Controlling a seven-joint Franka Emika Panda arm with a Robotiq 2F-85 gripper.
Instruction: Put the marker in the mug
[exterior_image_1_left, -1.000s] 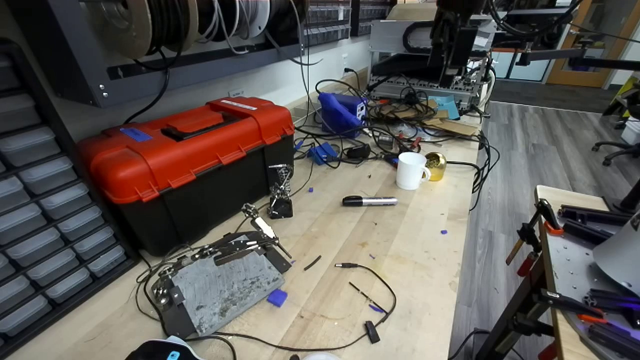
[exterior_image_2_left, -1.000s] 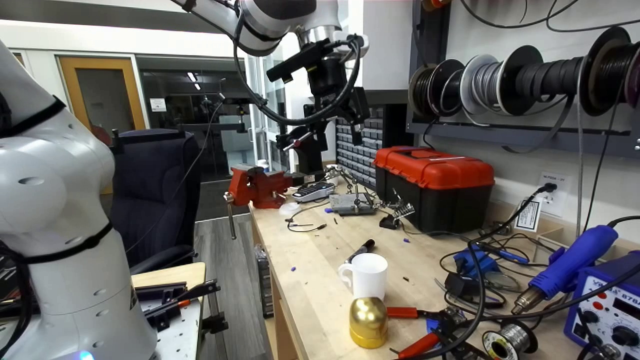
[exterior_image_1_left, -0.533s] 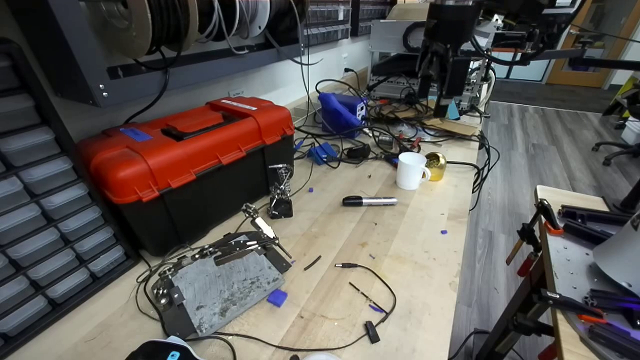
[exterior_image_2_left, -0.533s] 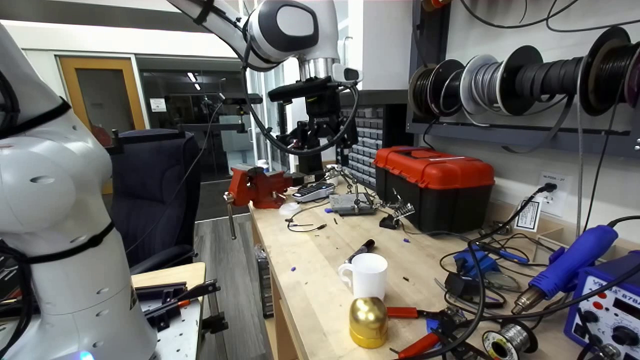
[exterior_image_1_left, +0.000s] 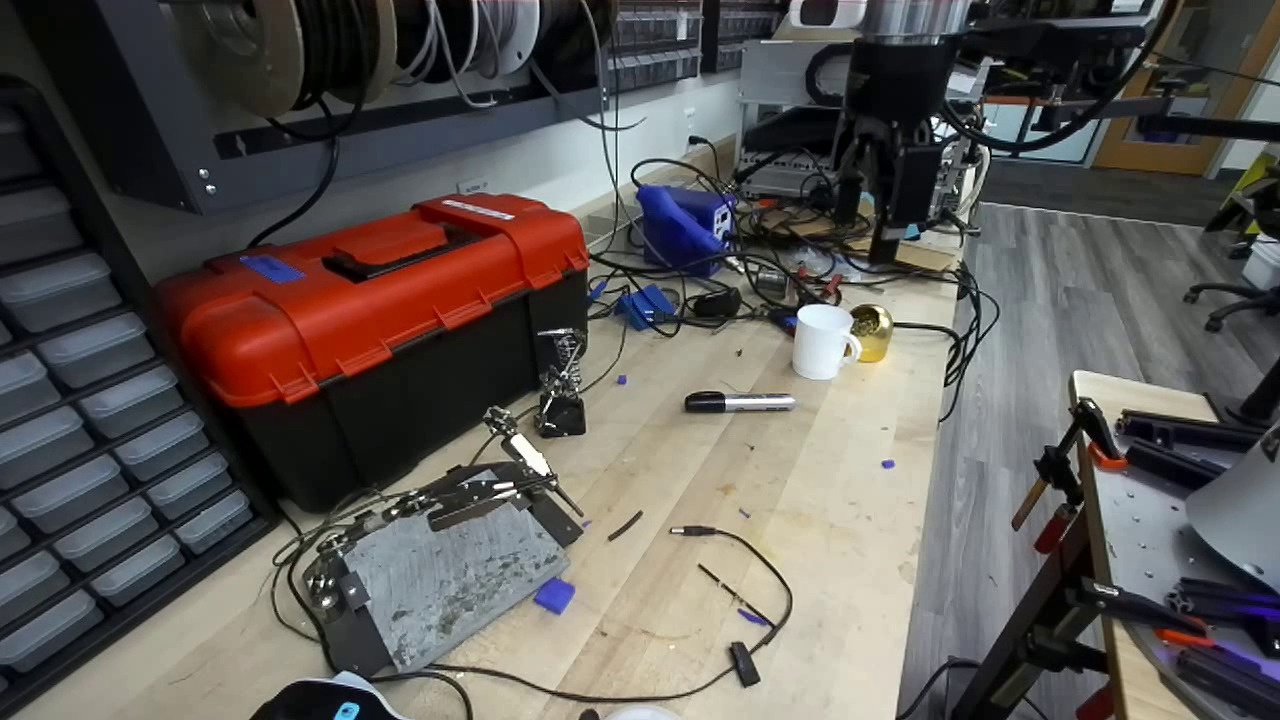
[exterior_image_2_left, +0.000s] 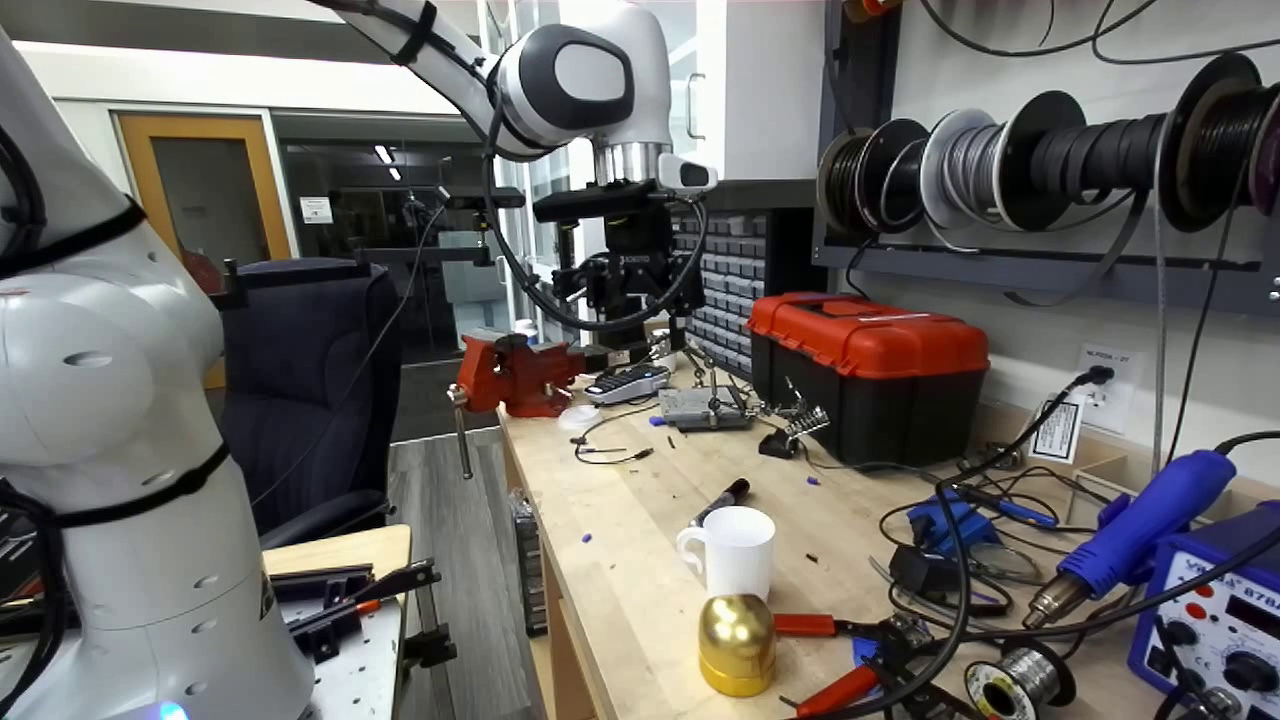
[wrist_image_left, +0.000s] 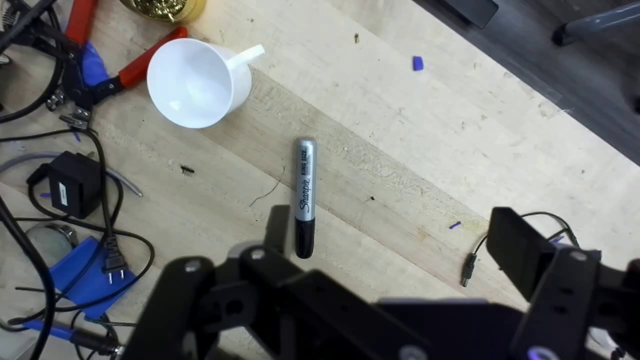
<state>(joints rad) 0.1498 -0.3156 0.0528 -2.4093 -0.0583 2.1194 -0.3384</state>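
Note:
The marker (wrist_image_left: 305, 195), silver with a black cap, lies flat on the wooden bench. It also shows in both exterior views (exterior_image_1_left: 740, 402) (exterior_image_2_left: 733, 494), in one partly hidden behind the mug. The white mug (wrist_image_left: 197, 82) stands upright close to the marker, its inside visible and holding nothing; it shows in both exterior views (exterior_image_1_left: 820, 342) (exterior_image_2_left: 745, 555). My gripper (wrist_image_left: 392, 235) is open and empty, pointing down, well above the bench (exterior_image_1_left: 866, 232). In the wrist view the marker's cap appears just inside the left finger, with the bench far below the fingers.
A gold sponge holder (exterior_image_1_left: 872, 333) stands beside the mug, and red-handled pliers (wrist_image_left: 142, 62) lie close to it. Tangled cables (wrist_image_left: 105, 200) and a blue soldering station (exterior_image_1_left: 685, 225) are farther on. A red toolbox (exterior_image_1_left: 380, 330) stands by the wall. A helping-hands stand (exterior_image_1_left: 450, 570) is on the bench.
My gripper has come down toward the bench and tilted to point straight down. The marker and the mug have not moved.

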